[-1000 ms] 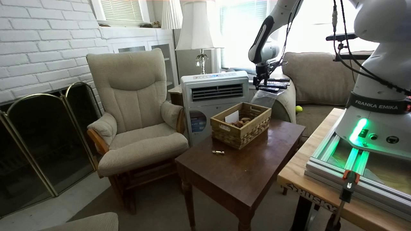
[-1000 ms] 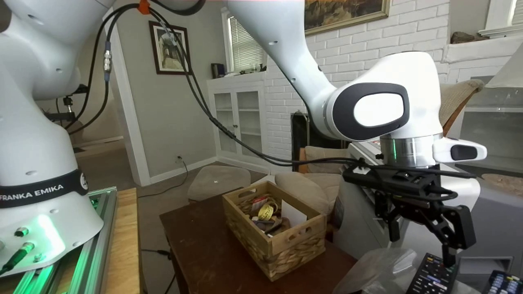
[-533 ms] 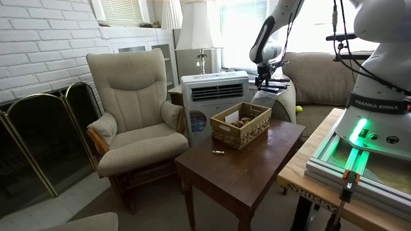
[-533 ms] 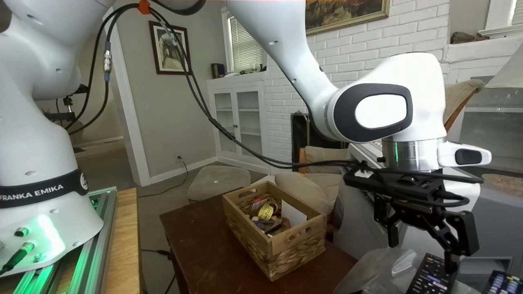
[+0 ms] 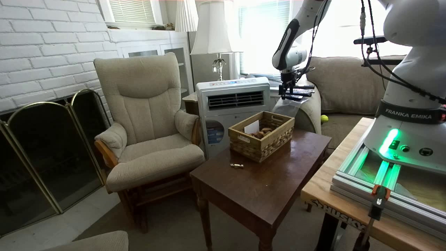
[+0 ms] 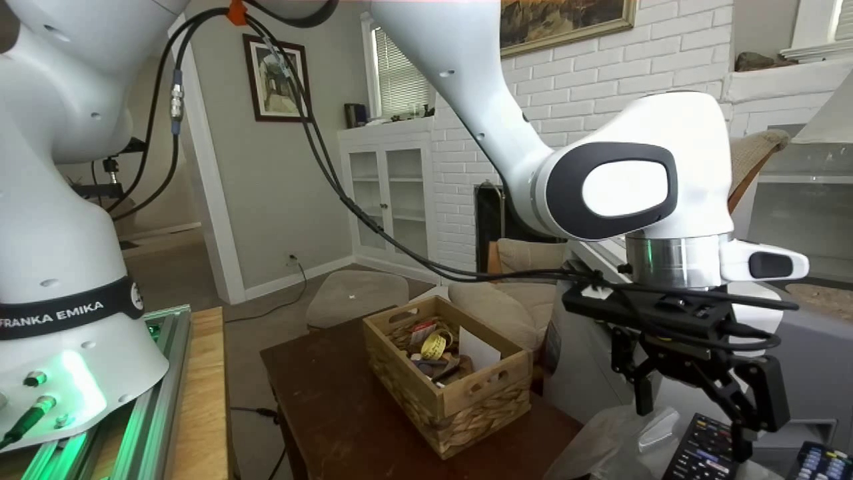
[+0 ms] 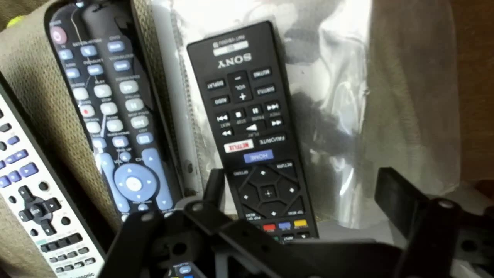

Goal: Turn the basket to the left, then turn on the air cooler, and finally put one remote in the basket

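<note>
My gripper (image 7: 305,183) is open and empty above the sofa arm. Its fingers stand on either side of a black Sony remote (image 7: 247,112), which lies nearer the left finger in the wrist view. Contact cannot be told. A dark remote with blue buttons (image 7: 133,116) and a silver remote (image 7: 36,210) lie beside it. In an exterior view my gripper (image 6: 693,427) hangs low over the Sony remote (image 6: 706,450). The wicker basket (image 5: 261,148) stands on the table and holds small items and a white card. The white air cooler (image 5: 233,113) stands behind the table; whether it runs cannot be told.
A clear plastic bag (image 7: 335,116) lies partly under the Sony remote. The wooden table (image 5: 264,195) bears a small brass piece (image 5: 237,165). A beige armchair (image 5: 150,122) stands beside the air cooler. A tennis ball (image 5: 324,118) lies on the sofa (image 5: 348,87).
My open gripper has moved down, and a little to the right in both exterior views, nearer the Sony remote. The basket, air cooler and remotes have not moved.
</note>
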`<state>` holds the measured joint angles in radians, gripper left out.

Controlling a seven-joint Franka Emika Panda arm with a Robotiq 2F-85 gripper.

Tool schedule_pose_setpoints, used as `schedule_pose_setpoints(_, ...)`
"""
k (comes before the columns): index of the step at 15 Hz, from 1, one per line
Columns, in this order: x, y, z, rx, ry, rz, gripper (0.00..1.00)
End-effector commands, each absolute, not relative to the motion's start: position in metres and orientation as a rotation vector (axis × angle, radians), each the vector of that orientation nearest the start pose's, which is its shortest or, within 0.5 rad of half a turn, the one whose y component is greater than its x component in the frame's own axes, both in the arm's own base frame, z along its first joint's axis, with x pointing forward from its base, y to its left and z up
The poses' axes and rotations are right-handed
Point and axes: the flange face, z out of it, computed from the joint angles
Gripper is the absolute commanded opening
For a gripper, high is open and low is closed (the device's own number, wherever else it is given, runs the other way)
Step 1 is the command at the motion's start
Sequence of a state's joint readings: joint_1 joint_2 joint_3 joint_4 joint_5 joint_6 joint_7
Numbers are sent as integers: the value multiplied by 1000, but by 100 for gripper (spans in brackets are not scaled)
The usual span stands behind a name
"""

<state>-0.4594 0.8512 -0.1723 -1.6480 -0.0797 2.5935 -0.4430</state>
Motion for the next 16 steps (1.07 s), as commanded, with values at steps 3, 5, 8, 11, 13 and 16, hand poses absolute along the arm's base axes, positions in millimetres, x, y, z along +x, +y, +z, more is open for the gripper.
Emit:
schedule_pose_setpoints(3,560,-416,133,-3356,94,30,100)
schedule_pose_setpoints(5,560,-419,132,-3356,95,35,100)
schedule_pose_setpoints(8,561,-420,132,-3353,87,43,100)
schedule_pose_setpoints(11,563,-421,130,-3350,79,49,72)
schedule_pose_setpoints(13,563,-421,128,-3347,70,55,59)
schedule_pose_setpoints(16,563,-421,123,-3342,57,69,36)
